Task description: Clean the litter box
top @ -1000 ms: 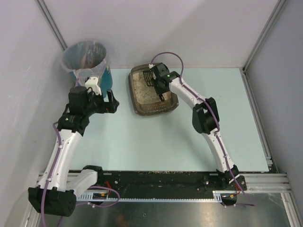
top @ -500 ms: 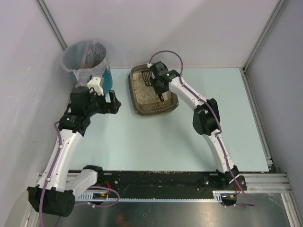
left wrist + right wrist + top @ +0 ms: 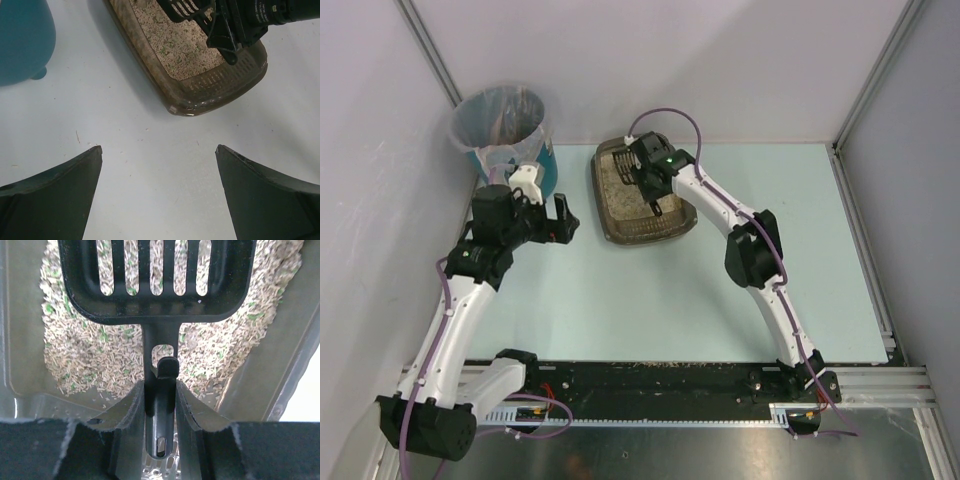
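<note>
- Both arms have shifted slightly over the last second. The left gripper [image 3: 564,219] has edged right toward the tray, and the right gripper [image 3: 160,392] has slid toward the far-left part of it.
- At far left stands the round teal bin [image 3: 544,168] with its clear liner, close to the wall and well apart from the tray.
- The left gripper hovers just right of the bin, above bare table. Its fingers are spread wide with nothing between them.
- The litter box [image 3: 642,237] sits far of centre on the table and right of the bin, with beige granules [image 3: 85,355] covering its floor.
- The right gripper is clamped on the handle of a black slotted scoop [image 3: 150,310]. The scoop head hangs over the granules inside the tray, and I cannot tell whether it touches them.
- The step in hand looks like sifting. No clumps are visible on the scoop, so collecting seems barely begun.
- The next move would call for dipping the scoop's leading edge into the litter, drawing it through, then lifting it level so the loose grains fall through the slots.
- The table [image 3: 670,300] is a smooth pale blue-green sheet carrying a few stray specks. Plain pale wall panels in metal framing enclose it, and a black rail [image 3: 650,378] runs along the near edge.
</note>
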You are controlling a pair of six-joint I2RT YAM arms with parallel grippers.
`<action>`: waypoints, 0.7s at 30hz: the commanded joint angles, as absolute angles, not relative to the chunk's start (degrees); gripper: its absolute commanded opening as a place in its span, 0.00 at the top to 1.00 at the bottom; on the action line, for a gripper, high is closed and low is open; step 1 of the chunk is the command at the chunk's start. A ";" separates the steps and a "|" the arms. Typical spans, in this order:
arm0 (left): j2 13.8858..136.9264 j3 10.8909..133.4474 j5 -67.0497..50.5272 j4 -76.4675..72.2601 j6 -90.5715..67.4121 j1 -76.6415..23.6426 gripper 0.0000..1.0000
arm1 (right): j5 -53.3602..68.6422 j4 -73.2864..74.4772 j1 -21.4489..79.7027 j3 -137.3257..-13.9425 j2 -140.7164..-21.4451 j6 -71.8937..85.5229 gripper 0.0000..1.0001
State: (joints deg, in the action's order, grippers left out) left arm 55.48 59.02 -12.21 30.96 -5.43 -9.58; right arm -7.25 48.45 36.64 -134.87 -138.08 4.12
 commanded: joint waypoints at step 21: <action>54.76 58.62 -12.66 29.44 -2.64 -11.25 0.00 | -14.41 43.16 38.14 -119.03 -130.71 9.57 0.52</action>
